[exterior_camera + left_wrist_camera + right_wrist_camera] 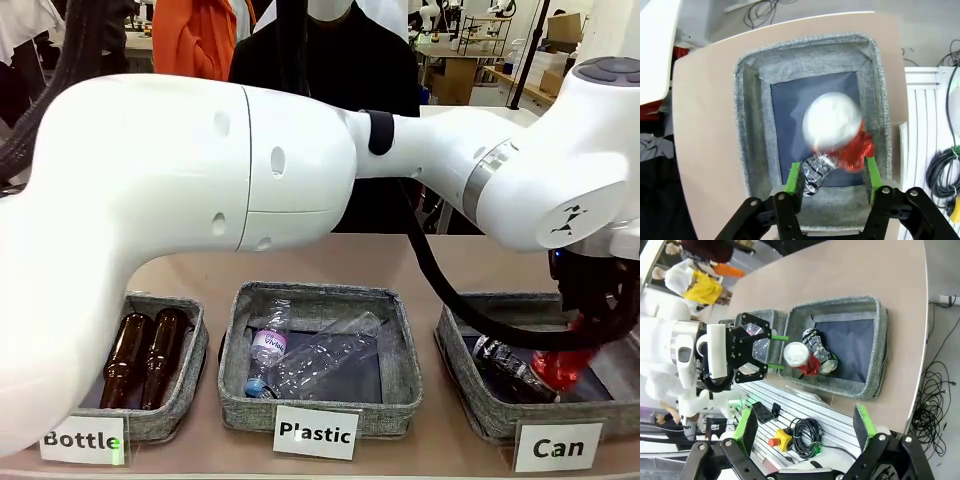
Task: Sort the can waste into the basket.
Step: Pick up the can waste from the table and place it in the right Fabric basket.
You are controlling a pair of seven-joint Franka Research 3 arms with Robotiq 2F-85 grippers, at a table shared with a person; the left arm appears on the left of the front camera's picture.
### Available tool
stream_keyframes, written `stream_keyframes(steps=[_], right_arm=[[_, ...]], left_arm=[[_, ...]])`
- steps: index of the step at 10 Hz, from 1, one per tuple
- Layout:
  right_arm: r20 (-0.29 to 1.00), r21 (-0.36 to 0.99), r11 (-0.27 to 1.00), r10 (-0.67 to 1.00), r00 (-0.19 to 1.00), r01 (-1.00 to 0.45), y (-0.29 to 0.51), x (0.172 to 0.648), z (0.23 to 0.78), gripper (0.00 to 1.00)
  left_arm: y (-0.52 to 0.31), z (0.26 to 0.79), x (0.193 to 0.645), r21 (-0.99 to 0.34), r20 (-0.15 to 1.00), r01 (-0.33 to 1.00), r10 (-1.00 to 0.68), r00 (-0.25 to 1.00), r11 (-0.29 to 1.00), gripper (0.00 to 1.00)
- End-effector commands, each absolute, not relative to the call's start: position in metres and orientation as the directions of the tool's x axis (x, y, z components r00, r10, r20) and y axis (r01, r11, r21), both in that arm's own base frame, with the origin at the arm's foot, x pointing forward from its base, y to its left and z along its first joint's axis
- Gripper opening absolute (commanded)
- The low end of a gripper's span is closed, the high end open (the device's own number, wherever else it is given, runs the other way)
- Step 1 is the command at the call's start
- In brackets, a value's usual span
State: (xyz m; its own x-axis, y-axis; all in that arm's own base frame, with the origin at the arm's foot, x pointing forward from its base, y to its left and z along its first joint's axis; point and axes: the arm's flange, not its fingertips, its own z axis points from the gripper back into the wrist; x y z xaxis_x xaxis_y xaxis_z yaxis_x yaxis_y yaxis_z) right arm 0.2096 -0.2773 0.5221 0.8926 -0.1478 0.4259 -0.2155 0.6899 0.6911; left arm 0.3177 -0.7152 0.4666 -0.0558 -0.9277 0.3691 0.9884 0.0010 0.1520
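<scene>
the left gripper (pixel 835 182) hangs directly above the basket (pixel 747 150) marked "can", at the robot's right end of the counter (pixel 330 250). its jaws are released and stand wide apart, grasping nothing. between and below them the crushed red can (pixel 855 150) appears blurred, its pale end toward the camera, apparently dropping into or just landing in the basket. the dark can (pixel 505 365) lies on the basket's dark lining, touching the red one. the right gripper (pixel 805 425) is held well off to the side with jaws released and empty. judged from this layout, both cans are inside the correct basket, so the sorting appears essentially complete; what is left is for the red can to settle and the left arm to withdraw. the plastic bottles (pixel 320 355) and the brown bottles (pixel 145 355) sit in their own baskets.
</scene>
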Motion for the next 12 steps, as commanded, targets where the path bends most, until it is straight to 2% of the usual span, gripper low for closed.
stream_keyframes(steps=[1,3,5,6,8,10,12], right_arm=[[0.422,0.684,0.697,-0.137,0.896,-0.215,-0.277,0.207,0.524,1.0],[0.422,0.684,0.697,-0.137,0.896,-0.215,-0.277,0.207,0.524,1.0],[0.427,0.677,0.699,-0.117,0.897,-0.231,-0.266,0.214,0.525,1.0],[0.434,0.651,0.715,-0.078,0.897,-0.253,-0.246,0.231,0.527,1.0],[0.48,0.655,0.663,0.006,0.877,-0.363,-0.192,0.279,0.528,1.0],[0.513,0.689,0.556,0.079,0.855,-0.465,-0.116,0.325,0.518,1.0],[0.502,0.754,0.412,0.143,0.853,-0.512,-0.05,0.357,0.494,1.0]], left_arm=[[-0.716,0.479,0.326,0.182,0.365,0.983,-0.93,-0.047,0.022,1.0],[-0.706,0.488,0.335,0.185,0.37,0.982,-0.929,-0.032,0.04,1.0],[-0.675,0.498,0.348,0.175,0.273,0.978,-0.96,0.061,0.112,1.0],[-0.631,0.513,0.36,0.176,0.267,0.967,-0.954,0.136,0.187,1.0],[-0.528,0.543,0.378,0.14,0.315,0.929,-0.905,0.285,0.341,1.0],[-0.411,0.561,0.386,0.058,0.409,0.864,-0.801,0.437,0.501,1.0],[-0.299,0.549,0.382,-0.091,0.469,0.764,-0.649,0.599,0.639,1.0]])
